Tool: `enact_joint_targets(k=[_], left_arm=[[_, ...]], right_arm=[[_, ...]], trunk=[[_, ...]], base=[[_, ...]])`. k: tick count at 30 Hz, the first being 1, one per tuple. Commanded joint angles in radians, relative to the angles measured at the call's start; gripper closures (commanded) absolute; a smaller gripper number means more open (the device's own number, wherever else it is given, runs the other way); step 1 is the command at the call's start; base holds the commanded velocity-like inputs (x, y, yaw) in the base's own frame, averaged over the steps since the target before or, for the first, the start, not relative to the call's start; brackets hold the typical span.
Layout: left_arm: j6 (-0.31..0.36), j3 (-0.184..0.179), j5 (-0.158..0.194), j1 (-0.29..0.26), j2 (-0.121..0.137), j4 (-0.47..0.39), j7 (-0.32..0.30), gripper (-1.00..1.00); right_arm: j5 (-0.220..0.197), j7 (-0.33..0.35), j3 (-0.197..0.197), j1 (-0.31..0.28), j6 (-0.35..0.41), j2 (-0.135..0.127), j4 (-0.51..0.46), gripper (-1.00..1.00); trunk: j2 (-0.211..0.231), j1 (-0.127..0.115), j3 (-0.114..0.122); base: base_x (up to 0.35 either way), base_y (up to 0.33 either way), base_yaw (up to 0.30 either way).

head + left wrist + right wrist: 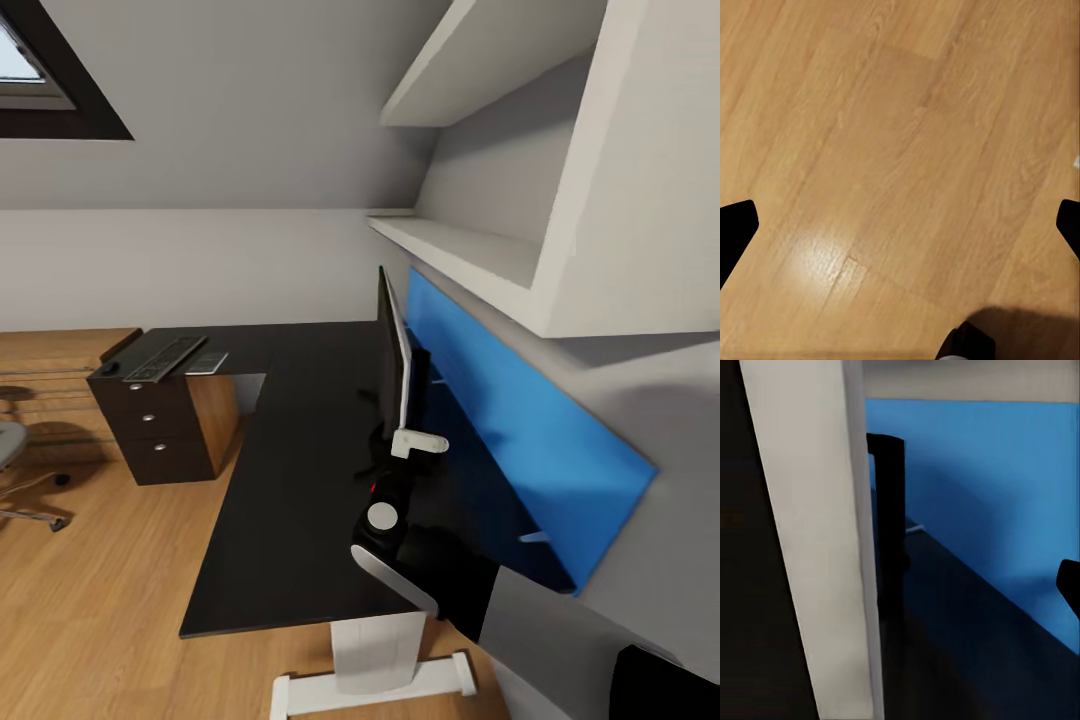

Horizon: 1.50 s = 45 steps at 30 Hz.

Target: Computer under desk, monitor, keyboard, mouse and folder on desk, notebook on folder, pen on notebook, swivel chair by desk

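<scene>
At the monitor's near edge, the right gripper (418, 443) sat open, blue desk (290, 480) panel just behind.

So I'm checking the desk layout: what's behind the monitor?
Behind the monitor stands the desk's blue back panel, with a strip of black desk between them. The right arm covers the monitor's base, so anything there is hidden.
</scene>
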Motion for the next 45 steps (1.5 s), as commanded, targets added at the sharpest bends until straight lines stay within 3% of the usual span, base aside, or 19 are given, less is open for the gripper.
enact_joint_targets(k=[1, 45], left_arm=[[-0.005, -0.001, 0.011, 0.0, 0.0, 0.0, 0.001, -1.0], [-0.005, 0.0, 0.011, -0.001, 0.0, 0.0, 0.001, -1.0]], right_arm=[[-0.006, -0.004, 0.003, -0.002, -0.008, 0.0, 0.0, -1.0], [-0.008, 0.002, 0.007, -0.002, -0.013, -0.007, 0.001, -1.0]], trunk=[[-0.001, 0.0, -0.001], [-0.001, 0.0, -0.001]], base=[[-0.001, -0.074, 0.0], [-0.017, -0.039, 0.0]])
